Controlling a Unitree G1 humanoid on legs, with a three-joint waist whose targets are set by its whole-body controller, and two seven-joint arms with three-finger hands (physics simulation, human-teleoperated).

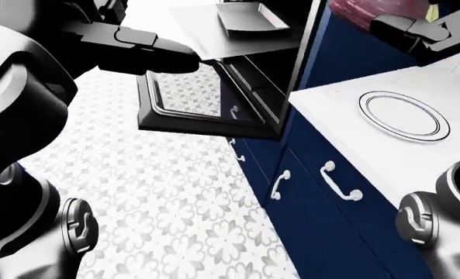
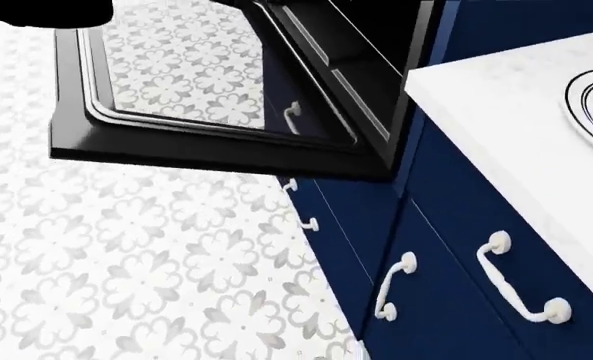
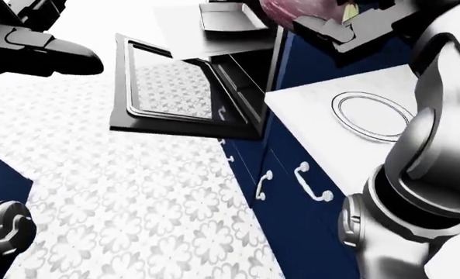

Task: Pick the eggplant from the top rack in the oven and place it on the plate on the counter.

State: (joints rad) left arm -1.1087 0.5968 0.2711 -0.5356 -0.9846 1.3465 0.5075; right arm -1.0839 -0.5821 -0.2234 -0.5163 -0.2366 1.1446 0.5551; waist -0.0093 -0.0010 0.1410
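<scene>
The purple eggplant is at the top of the right-eye view, held in my right hand, whose fingers close round it above the oven's edge and left of the counter. It also shows in the left-eye view. The white plate with a dark rim line lies on the white counter, below and right of the hand. My left hand hangs over the open oven door; its fingers point right and hold nothing, and whether they are open or curled does not show. The oven rack holds a grey tray.
The open oven door juts out low over the patterned floor. Navy cabinets with white handles run under the counter. My right forearm fills the right side of the right-eye view.
</scene>
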